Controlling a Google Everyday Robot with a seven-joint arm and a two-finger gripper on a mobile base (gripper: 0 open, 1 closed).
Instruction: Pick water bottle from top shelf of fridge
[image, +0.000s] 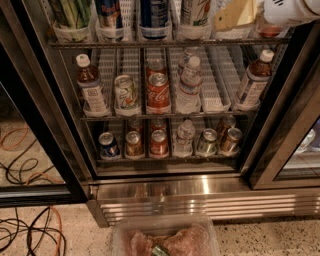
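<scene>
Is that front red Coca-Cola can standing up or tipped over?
Upright: the Coca-Cola can stands on the middle rack, lid uppermost. The hand is at top right.

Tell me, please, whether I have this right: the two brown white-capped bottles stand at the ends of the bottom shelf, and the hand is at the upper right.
Not quite. The camera view shows the left brown bottle and the right brown bottle at the ends of the middle shelf, not the bottom one. The hand is indeed at the upper right.
</scene>
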